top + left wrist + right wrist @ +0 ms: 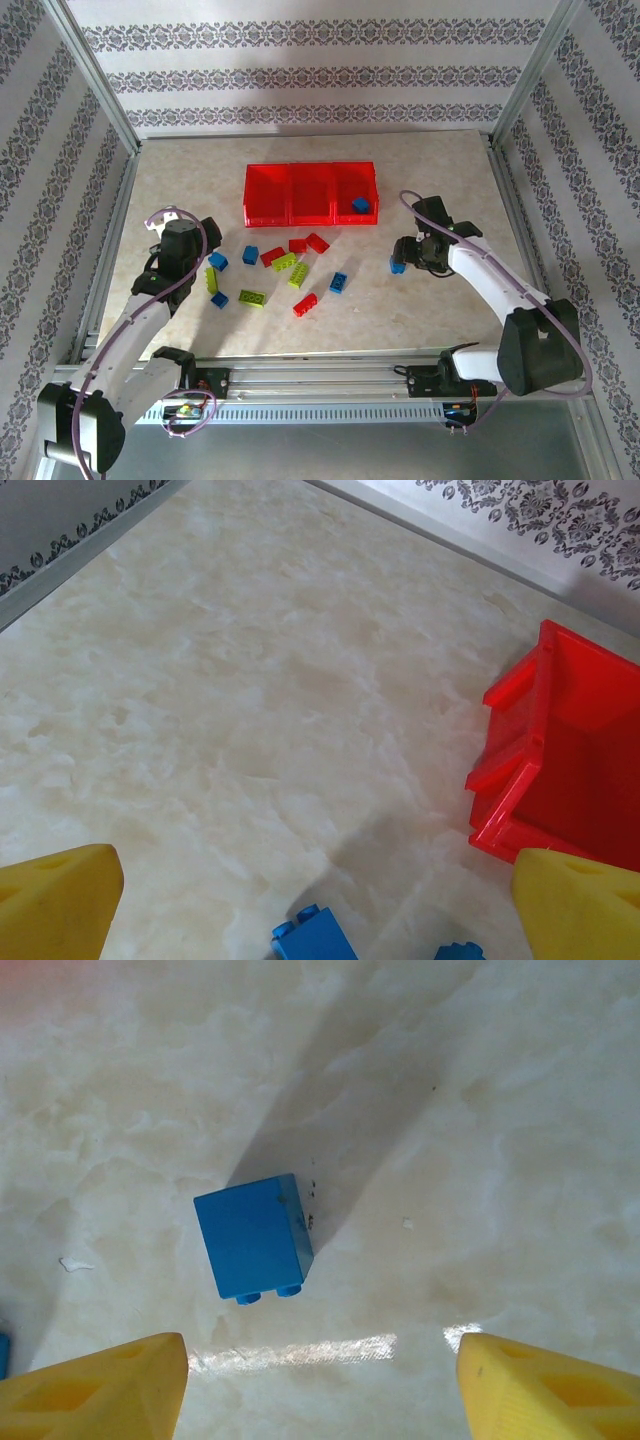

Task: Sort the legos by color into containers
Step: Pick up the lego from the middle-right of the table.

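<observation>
Hanging high over the left of the marble-patterned table [170,180], the left gripper [212,233] [318,870] has its yellow fingers [55,895] spread wide with nothing held. A blue brick [218,260] lies just under its tip, with a lime brick [211,279] close by. From that wrist, a corner of the containers [560,740] shows off to the right, with bare tabletop between.

Across the middle the loose legos [298,276] lie scattered in red, lime and blue, mixed together, just in front of the containers [310,168], three red bins joined in a row. The right-hand bin holds one blue lego [361,205].

Further right, the right gripper [405,255] [320,1360] hovers with its fingers [100,1385] parted far wider than the lone blue block [397,265] [255,1238] ahead of them. That block rests on the table on its side, touching neither finger and well apart from the scattered pile.
</observation>
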`<move>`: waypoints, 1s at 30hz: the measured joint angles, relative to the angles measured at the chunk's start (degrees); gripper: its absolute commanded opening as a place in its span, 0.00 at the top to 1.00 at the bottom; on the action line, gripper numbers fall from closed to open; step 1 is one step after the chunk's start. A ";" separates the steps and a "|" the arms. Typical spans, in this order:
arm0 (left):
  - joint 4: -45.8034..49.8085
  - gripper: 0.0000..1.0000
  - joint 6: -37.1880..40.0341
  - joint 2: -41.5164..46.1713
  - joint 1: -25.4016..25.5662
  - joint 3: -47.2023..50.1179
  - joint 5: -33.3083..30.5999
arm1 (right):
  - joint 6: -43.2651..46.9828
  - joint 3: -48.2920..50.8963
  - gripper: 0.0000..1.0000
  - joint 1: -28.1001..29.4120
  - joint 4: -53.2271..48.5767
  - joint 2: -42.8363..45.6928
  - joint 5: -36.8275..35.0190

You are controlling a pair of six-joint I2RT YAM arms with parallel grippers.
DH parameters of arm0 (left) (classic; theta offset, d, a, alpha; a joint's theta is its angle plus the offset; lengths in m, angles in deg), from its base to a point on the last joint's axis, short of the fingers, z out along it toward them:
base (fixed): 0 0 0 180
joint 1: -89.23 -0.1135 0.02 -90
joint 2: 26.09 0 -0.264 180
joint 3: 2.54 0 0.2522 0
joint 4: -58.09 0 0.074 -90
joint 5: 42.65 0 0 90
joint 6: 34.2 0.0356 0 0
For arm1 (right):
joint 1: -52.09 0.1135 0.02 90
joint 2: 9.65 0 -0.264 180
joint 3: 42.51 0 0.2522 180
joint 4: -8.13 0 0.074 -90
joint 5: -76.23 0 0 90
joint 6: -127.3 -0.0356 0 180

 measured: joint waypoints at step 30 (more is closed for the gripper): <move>0.04 0.00 -0.42 -0.81 0.00 -0.02 0.61 | 1.90 -5.95 0.55 3.91 4.07 -20.63 2.14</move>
